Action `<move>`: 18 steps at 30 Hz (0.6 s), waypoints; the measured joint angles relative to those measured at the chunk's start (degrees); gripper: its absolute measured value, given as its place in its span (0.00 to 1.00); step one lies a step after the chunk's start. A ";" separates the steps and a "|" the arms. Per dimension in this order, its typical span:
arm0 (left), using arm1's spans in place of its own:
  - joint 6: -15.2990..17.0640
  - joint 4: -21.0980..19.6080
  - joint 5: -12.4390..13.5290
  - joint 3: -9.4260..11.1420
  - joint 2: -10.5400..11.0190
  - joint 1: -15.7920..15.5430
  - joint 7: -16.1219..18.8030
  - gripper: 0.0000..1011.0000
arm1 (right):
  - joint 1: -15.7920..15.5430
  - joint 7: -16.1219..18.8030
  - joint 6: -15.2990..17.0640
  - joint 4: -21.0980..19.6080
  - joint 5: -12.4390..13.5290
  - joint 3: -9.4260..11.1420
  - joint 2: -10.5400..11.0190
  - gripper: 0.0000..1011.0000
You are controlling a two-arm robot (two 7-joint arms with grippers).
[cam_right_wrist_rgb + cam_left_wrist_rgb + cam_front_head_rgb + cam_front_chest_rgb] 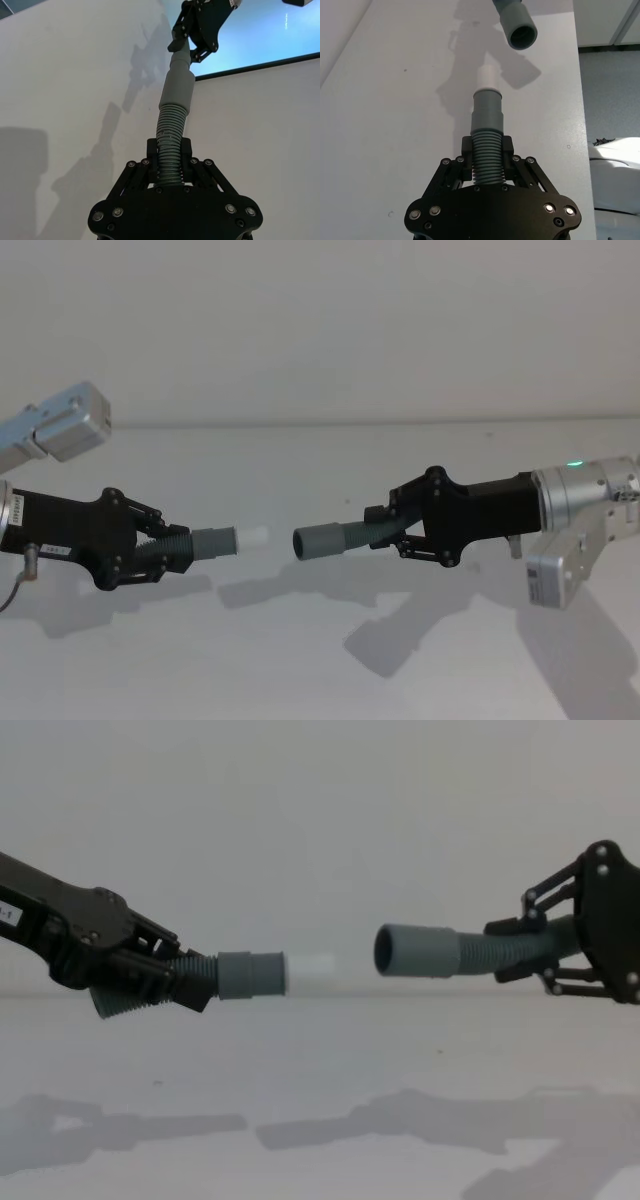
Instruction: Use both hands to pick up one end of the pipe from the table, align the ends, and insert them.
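The left gripper [170, 548] is pinched shut on the ribbed part of the left hose [197, 970], with a finger pressed against each side. The right gripper [388, 527] clamps the right hose [362, 533] the same way, and a stretch of ribs shows between its fingers and the cuff.

In the head view the left arm comes in from the left edge at mid-height and points right. The right arm comes in from the right edge and points left. Its silver wrist [585, 495] has a green light on top.

Both hoses hang in the air above the table [300, 670], and their shadows lie on it lower in the frame.

In the chest view the left hose's cuff [250, 974] and white tip [310, 974] sit just left of centre. The socket [418, 951] sits just right of centre, a little higher. The tip and the socket face each other across a short gap and are not touching. The socket's mouth shows dark and hollow. In the left wrist view it lies off to one side of the tip's line.
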 joint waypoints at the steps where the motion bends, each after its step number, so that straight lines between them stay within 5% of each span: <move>1: 0.00 0.00 0.00 0.00 0.00 0.00 0.00 0.30 | -0.05 -0.22 0.13 0.11 -0.44 0.04 -0.19 0.23; 18: 0.00 0.00 0.00 0.00 0.00 0.00 0.00 0.30 | 0.04 -2.40 1.23 1.85 -3.70 -0.21 -2.33 0.23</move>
